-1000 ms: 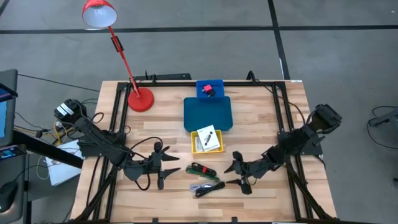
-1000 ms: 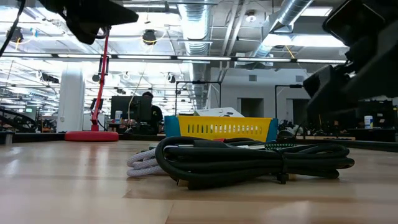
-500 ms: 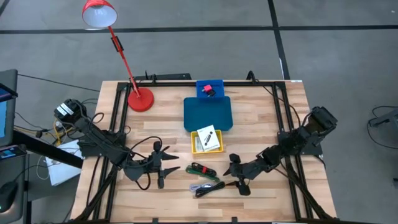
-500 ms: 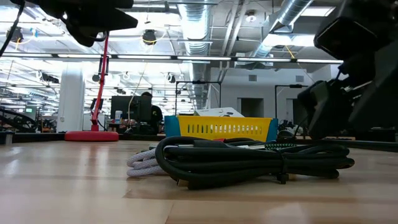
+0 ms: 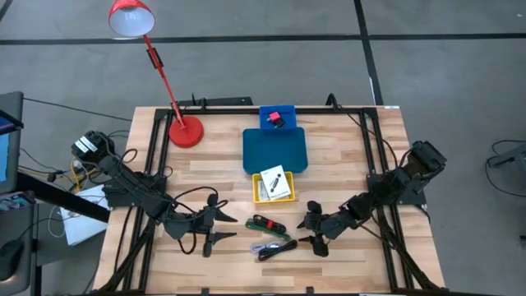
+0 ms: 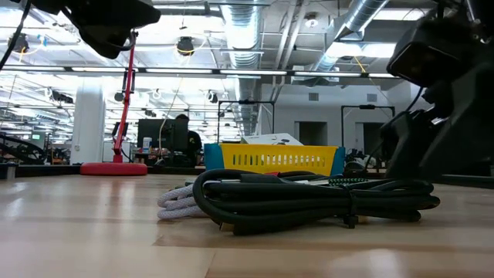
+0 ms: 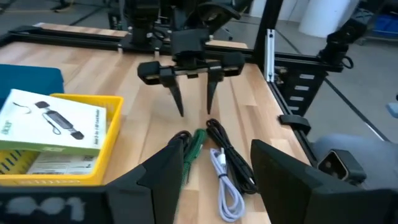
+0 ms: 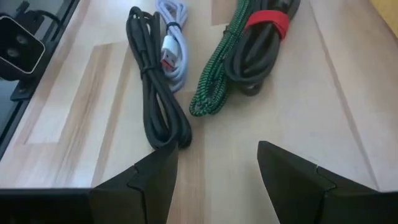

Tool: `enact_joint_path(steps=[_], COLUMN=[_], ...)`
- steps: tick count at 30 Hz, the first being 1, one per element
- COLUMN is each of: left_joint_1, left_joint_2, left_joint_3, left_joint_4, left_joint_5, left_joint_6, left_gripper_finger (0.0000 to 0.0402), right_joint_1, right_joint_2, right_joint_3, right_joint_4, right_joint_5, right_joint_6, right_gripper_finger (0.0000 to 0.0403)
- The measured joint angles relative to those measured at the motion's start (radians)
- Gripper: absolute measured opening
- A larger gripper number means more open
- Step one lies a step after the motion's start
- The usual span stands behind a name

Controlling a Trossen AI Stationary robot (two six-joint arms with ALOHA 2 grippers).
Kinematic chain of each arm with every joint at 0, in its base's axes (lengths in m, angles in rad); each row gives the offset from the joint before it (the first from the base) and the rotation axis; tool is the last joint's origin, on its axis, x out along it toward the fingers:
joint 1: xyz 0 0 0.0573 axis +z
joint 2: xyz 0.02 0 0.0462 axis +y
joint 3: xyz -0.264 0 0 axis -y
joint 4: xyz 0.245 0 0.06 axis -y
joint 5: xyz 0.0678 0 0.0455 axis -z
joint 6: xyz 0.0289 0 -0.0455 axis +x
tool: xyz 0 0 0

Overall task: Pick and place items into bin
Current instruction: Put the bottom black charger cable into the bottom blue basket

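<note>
Both arms sit low at the bottom of the high view, flanking the loose cables. The right pincer (image 5: 316,233) hovers just right of centre with its fingers spread wide and nothing between them; in its own wrist view the black cable (image 8: 155,93), the white cable (image 8: 174,46), the green braided cable (image 8: 214,81) and a second black one with a red tie lie just ahead of the open fingers. The left pincer (image 5: 215,225), lower left of centre, is likewise open and empty, pointing toward the same cluster.

On the worktop (image 5: 345,156) the cables lie together at bottom centre. Above them the yellow bin (image 5: 258,196) already holds a white printed box (image 5: 277,182); above that sits a blue tray (image 5: 274,148) and a small blue bin (image 5: 278,111) with a red piece (image 5: 274,118) inside.

This looks like the approach to a pick: no cable is gripped yet. The next move, I'd judge, calls for the right pincer to drop over one cable, close across the bundle rather than along it, and carry it up-frame to the yellow bin without dragging its neighbours
</note>
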Motion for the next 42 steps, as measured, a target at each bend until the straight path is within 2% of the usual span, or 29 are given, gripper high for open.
enact_joint_path(steps=[10,18,22,30,35,42], left_joint_1=[0.0,0.0,0.0,0.0,0.0,0.0], left_joint_2=[0.0,0.0,0.0,0.001,0.001,0.001], left_joint_3=[0.0,0.0,0.001,0.001,0.001,0.001], left_joint_4=[0.0,0.0,0.001,0.0,0.0,0.0], left_joint_5=[0.017,0.017,0.018,0.018,0.018,0.018], left_joint_6=[-0.01,-0.011,-0.028,-0.04,-0.04,-0.042], left_gripper_finger=[0.0178,0.0178,0.0178,0.0178,0.0178,0.0178], right_joint_1=[0.049,0.04,0.04,0.04,0.04,0.027], right_joint_2=[0.0,0.001,0.06,0.226,0.239,0.225], right_joint_3=[0.044,0.049,0.053,0.183,0.212,0.212], right_joint_4=[0.0,-0.03,0.005,0.011,-0.004,-0.03], right_joint_5=[0.001,0.014,0.012,0.03,0.02,0.005], right_joint_6=[-0.034,-0.035,-0.035,-0.097,-0.148,-0.124], right_gripper_finger=[0.0214,0.0214,0.0214,0.0214,0.0214,0.0203])
